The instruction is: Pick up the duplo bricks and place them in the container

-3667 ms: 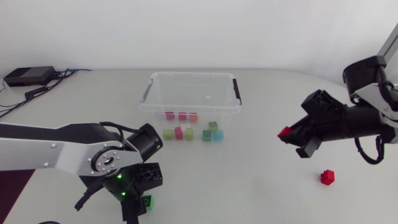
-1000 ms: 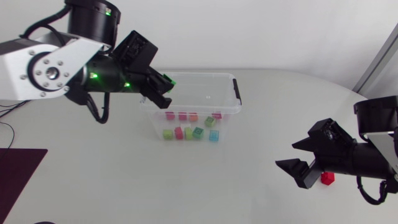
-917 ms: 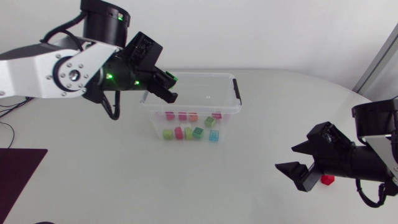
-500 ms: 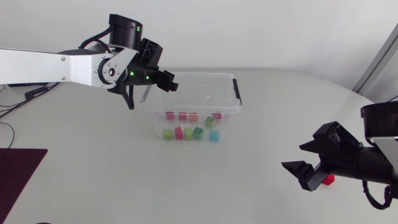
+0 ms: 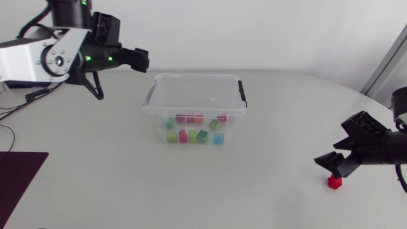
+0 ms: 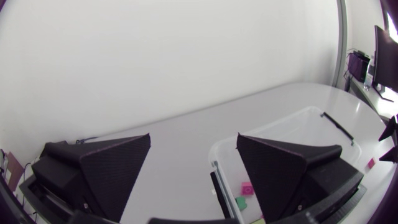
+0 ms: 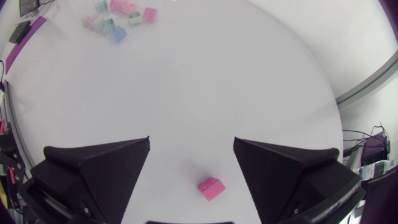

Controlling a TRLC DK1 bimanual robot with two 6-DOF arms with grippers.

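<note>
Right wrist view first, since that's the nearest bit of the job. The red brick (image 7: 212,187) lies on the table (image 7: 186,81) under the gap between the fingers of our right gripper (image 7: 191,142). Those fingers are spread wide and touch nothing, so this one isn't picked up yet. In the head view it sits alone at the near right of the table, the gripper hanging just over it, well apart from everything else.

Further in, mid-table, is the clear container (image 5: 194,76) with its lid off. A good handful of loose bricks (image 5: 202,134) already lie on its floor: pink, green and blue ones, bunched toward the near wall. We can't get an exact count through the plastic.

Furthest back, beyond the container's far left corner, our left gripper (image 5: 141,59) is up off the table. The left wrist view shows its fingers wide apart with nothing between them — released, carrying nothing, with the container ahead of it and lower down.

So our guess is we're nearly done. The red one is the only brick we can see outside the container, and that makes it the right arm's job: close on it, carry it across, drop it in.
</note>
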